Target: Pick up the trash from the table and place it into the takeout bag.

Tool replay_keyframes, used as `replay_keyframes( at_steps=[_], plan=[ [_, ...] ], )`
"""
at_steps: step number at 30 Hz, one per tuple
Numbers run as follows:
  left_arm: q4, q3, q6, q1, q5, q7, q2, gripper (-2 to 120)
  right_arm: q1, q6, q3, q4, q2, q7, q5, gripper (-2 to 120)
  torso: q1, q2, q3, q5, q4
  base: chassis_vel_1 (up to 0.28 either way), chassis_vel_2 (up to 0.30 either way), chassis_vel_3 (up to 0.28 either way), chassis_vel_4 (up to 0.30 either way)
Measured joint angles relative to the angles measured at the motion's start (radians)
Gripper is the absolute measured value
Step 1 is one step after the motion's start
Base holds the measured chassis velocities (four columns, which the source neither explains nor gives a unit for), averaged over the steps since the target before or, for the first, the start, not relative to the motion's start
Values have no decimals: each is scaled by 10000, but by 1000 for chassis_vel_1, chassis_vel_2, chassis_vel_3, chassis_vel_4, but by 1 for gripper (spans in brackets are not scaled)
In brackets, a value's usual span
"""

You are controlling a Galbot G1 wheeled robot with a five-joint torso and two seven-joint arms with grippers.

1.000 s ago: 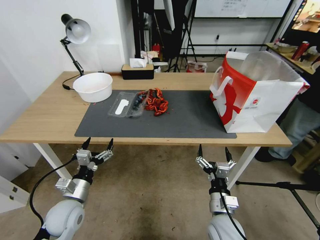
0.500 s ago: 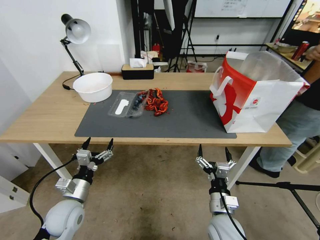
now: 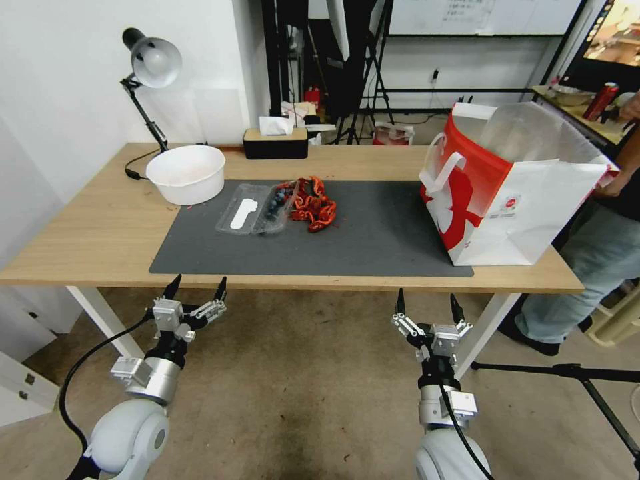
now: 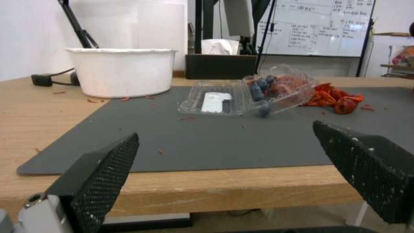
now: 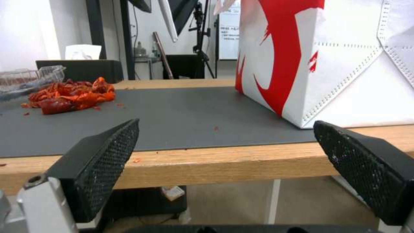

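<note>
Both grippers are held below the near edge of the table (image 3: 100, 240), fingers spread wide with nothing between them. The left gripper (image 3: 197, 287) is seen at about 7 o'clock in the head view, the right gripper (image 3: 427, 301) at about 5 o'clock; in each wrist view the two black, textured pads (image 4: 103, 171) (image 5: 99, 161) stand far apart, level with the table's front edge.

On the dark grey mat (image 3: 373, 240), the trash is gathered toward 11 o'clock of the mat's centre: an opened clear plastic clamshell (image 3: 257, 210) holding a few blueberries and a white label, and — touching its right side — a heap of red crayfish shells (image 3: 315, 205). A white round bowl (image 3: 187, 173) is set over the mat's far left corner, partly on the bare wood, at about 10 o'clock. Small red crumbs are scattered around it.

The takeout bag (image 3: 513, 200) is stood upright at about 2 o'clock — mouth open, on the mat's right end. A tissue box (image 3: 275, 141) and a desk lamp (image 3: 150, 67) are placed along the far edge.
</note>
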Motion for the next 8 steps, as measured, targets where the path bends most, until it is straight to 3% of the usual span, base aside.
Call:
replay_keyframes(
  at_steps=[8],
  plan=[
    [0,0,0,0,0,0,0,100,0,0,0,0,0,0,0,100,0,0,0,0,0,0,0,0,0]
  ],
)
